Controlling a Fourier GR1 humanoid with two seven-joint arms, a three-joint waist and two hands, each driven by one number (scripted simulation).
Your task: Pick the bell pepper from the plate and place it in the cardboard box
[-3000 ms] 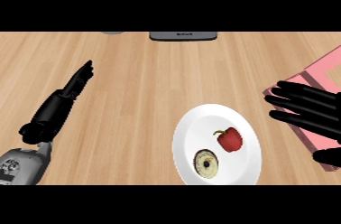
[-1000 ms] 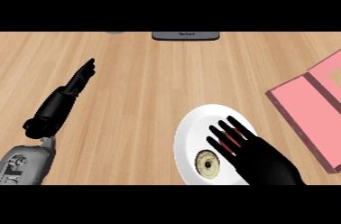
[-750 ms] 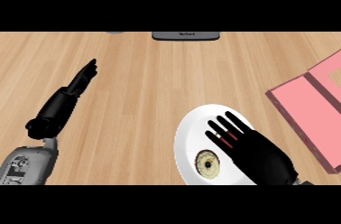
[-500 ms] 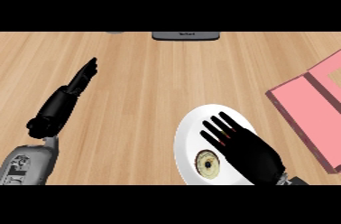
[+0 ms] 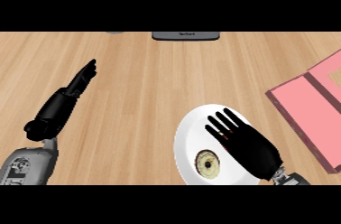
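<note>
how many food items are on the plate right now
2: a round sliced item on the white plate near its lower edge, and a red sliver of bell pepper under the right hand. The hand could hide more.

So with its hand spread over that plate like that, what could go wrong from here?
The right hand covers the bell pepper almost entirely, so closing the fingers could miss or nudge it. The round sliced item sits close by on the plate and might get bumped. The pink box lies off to the right, so the carry could clip its wall.
</note>
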